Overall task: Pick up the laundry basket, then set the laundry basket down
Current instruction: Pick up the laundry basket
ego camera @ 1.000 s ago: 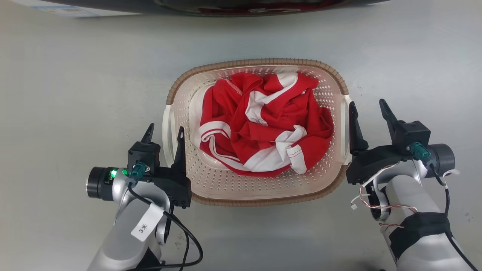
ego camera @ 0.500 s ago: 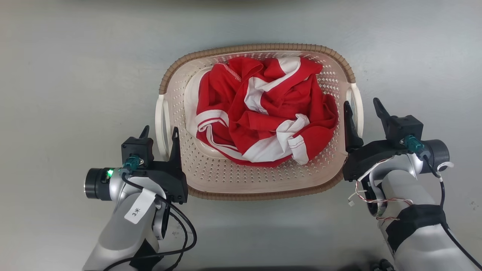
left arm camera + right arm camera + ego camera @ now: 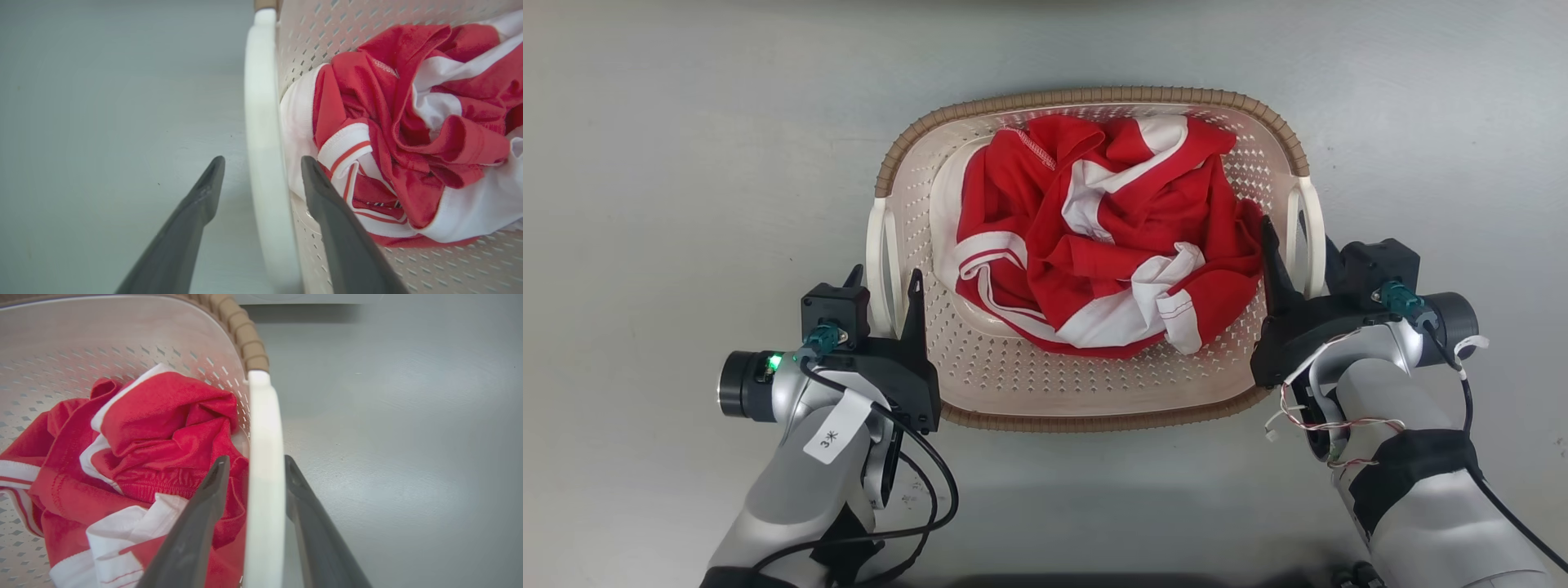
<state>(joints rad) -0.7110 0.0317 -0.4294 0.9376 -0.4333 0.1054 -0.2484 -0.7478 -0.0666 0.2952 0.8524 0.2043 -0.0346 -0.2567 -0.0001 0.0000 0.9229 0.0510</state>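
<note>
Grey smooth floor [image 3: 686,163] carries the laundry basket [image 3: 1094,400], which holds a red and white garment [image 3: 1094,245]. The left gripper [image 3: 886,282] is spread, one finger on each side of the left handle [image 3: 265,163], not pressing it. The right gripper [image 3: 1294,245] straddles the right handle [image 3: 264,465] more narrowly; whether it pinches I cannot tell. I judge the grasping step is in hand: next both must close firmly, then lift evenly.

Bright, even light; soft shadows; wrist views blur close up
</note>
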